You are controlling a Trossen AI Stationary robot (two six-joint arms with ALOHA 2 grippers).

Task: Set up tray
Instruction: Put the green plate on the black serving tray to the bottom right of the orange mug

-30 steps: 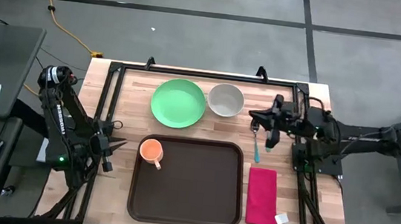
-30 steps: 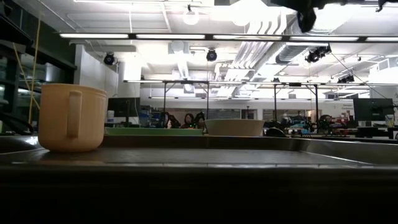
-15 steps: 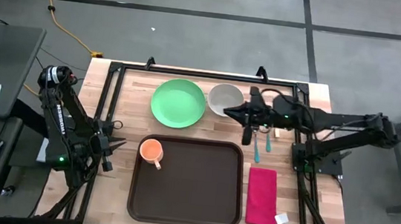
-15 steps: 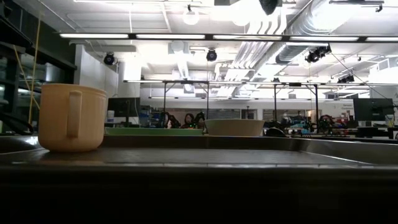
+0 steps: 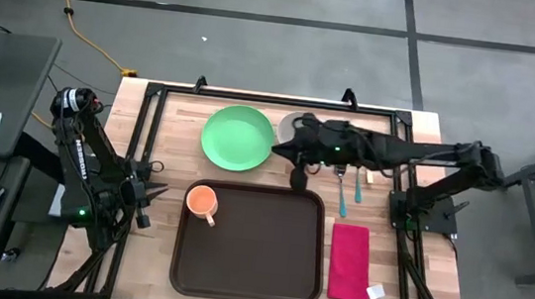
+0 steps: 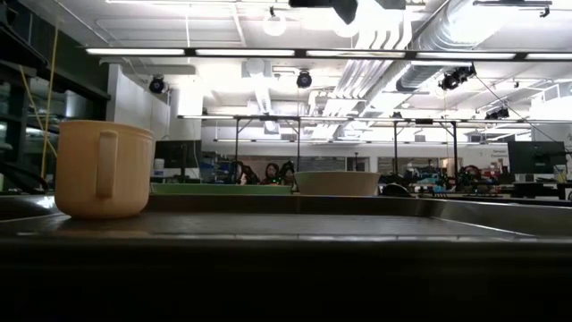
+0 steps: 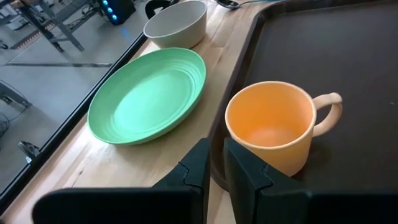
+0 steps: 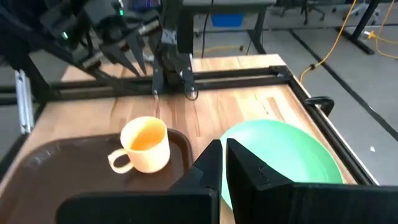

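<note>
The right gripper hung with its fingers pressed together and holding nothing, high above the table beyond the far rim of the tray. Below and nearer than it lay the dark brown tray, empty but for an orange cup in its far left corner, off to the gripper's left with the handle turned toward the tray's middle. To the gripper's right, just outside the tray's rim, a spoon and a fork lay side by side, with a red napkin nearer than them. Just left of the gripper sat the green plate, and under the right arm the grey bowl. The left gripper waited at the table's left edge beside the cup, its fingers nearly together, gripping nothing.
</note>
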